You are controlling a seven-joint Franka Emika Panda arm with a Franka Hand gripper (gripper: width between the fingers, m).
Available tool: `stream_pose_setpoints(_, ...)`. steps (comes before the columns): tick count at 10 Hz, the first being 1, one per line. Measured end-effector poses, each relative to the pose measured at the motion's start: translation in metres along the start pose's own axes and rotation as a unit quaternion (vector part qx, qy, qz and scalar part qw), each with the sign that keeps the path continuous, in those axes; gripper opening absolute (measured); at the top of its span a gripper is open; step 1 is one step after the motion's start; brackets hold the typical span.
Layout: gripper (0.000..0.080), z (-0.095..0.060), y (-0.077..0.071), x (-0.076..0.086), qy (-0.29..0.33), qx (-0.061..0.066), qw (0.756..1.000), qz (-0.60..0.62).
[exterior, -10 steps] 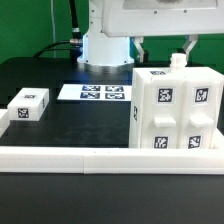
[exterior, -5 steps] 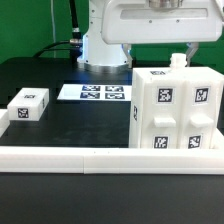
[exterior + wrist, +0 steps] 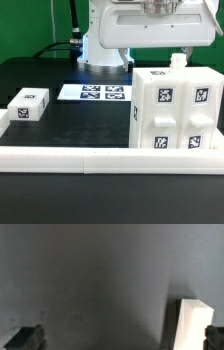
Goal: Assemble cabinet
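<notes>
The cabinet (image 3: pixel 174 108) is the big white box with black-and-white tags, standing at the exterior view's right against the front rail. A small white knob sticks up from its top. My gripper (image 3: pixel 158 60) hangs just above and behind the cabinet's top, open wide and empty. In the wrist view my gripper (image 3: pixel 118 340) shows only as two dark fingertips (image 3: pixel 26 339) at the picture's edges. The end of a low white rail lies just inside one of them, over the dark table.
A small white tagged part (image 3: pixel 28 104) lies at the exterior view's left. The marker board (image 3: pixel 92 92) lies flat behind the middle, by the robot base (image 3: pixel 100 45). A long low white rail (image 3: pixel 90 156) runs along the front.
My gripper has come down lower behind the cabinet and shifted slightly toward the exterior view's left. The cabinet and the small part have not moved.
</notes>
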State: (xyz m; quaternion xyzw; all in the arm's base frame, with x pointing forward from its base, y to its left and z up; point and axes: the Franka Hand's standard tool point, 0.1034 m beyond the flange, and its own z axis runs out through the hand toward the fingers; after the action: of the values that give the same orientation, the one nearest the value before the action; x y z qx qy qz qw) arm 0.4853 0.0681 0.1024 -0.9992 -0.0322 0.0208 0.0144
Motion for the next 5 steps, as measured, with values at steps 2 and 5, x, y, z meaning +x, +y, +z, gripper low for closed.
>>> stream_pose_setpoints(2, 0.0797, 0.0, -0.001, 0.0, 0.0, 0.0, 1.0, -0.001)
stream_pose_setpoints(5, 0.0797, 0.006, 0.044, -0.013, -0.004, -0.004, 1.0, 0.002)
